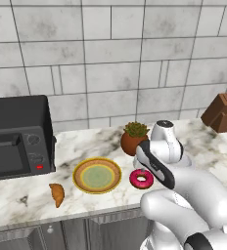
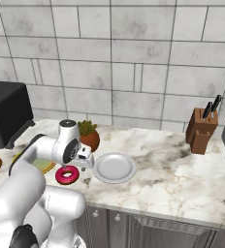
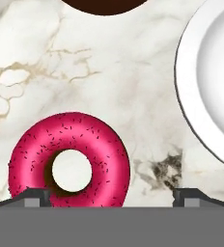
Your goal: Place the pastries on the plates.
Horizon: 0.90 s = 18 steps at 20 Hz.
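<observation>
Marble table, left to right. One black toaster oven at the far left against the tiled wall. One golden-brown croissant near the front edge, lying on the bare table, just left of the plate with yellow-orange rim and green centre; that plate carries nothing. One potted plant in a round brown pot behind. One donut with magenta-pink frosting, flat on the table, between the two plates, touching neither. One plain white-grey plate, bare, to the right of the donut. One wooden knife block far right, well apart.

Count: two pastries, two plates, neither pastry on a plate.

End effector hangs above the table beside the donut. Fingertips spread wide, the donut's near edge by the left one; nothing gripped.
</observation>
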Available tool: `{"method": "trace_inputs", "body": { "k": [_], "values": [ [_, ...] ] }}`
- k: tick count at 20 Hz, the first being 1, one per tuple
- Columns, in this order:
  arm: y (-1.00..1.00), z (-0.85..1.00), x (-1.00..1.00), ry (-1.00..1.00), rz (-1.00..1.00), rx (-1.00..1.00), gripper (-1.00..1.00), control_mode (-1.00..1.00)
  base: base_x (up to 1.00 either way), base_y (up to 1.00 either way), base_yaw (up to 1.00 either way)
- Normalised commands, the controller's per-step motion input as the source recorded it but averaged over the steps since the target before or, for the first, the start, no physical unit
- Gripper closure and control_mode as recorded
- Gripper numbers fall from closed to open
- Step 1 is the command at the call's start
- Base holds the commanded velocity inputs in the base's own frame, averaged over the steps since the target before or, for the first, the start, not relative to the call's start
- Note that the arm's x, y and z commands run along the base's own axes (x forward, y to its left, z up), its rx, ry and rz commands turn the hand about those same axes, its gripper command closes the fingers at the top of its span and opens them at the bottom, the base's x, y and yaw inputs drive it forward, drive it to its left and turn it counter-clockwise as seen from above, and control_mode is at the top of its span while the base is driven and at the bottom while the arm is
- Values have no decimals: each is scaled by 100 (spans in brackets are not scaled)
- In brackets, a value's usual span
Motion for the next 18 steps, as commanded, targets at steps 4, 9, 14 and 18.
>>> {"method": "trace_inputs", "body": {
  "k": [4, 9, 14, 18],
  "values": [
    [0, -39, 0, 0, 0, 0, -100, -100, 0, 0, 0],
    [0, -46, 0, 0, 0, 0, -100, -100, 0, 0, 0],
    [0, -48, 0, 0, 0, 0, -100, -100, 0, 0, 0],
    [0, -46, 0, 0, 0, 0, -100, -100, 0, 0, 0]
  ]
}}
